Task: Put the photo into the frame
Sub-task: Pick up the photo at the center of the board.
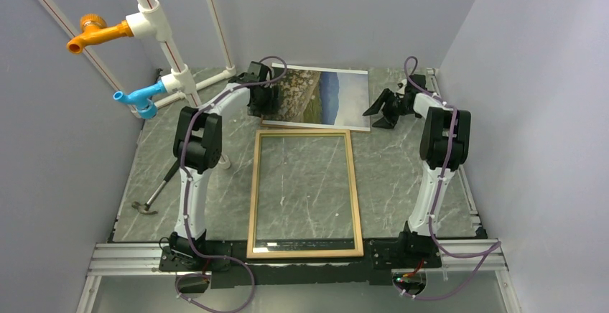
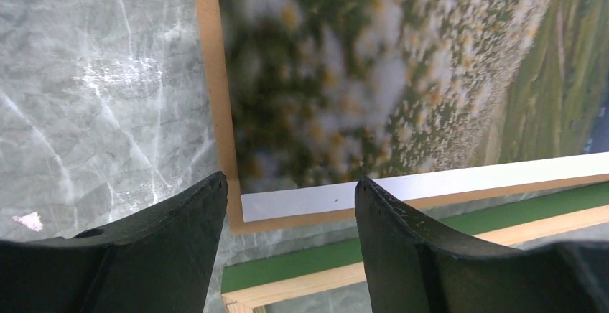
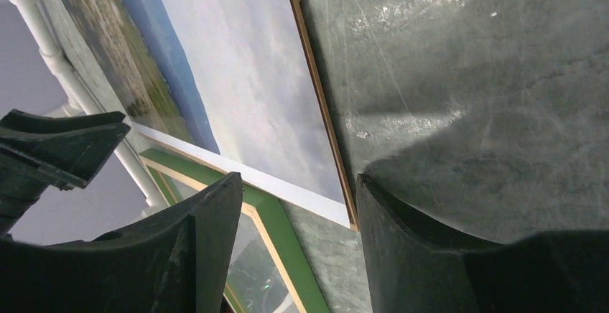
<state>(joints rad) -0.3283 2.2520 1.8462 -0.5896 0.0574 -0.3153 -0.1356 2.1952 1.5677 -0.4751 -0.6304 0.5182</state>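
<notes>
My left end effector is spread, pinching nothing; the photo lies face up just ahead of it on a brown backing board. My right end effector is spread and empty too, with the photo's sky edge just to its left. The frame lies flat on the desk, on the base side of both end effectors, just beside the board.

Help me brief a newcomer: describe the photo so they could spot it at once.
Start at the grey marble table and look to its far end, by the back wall. The photo lies there face up on a brown board, just beyond the empty wooden frame. Alone among its neighbours it bears a picture: flowery meadow, hills, pale sky.
</notes>
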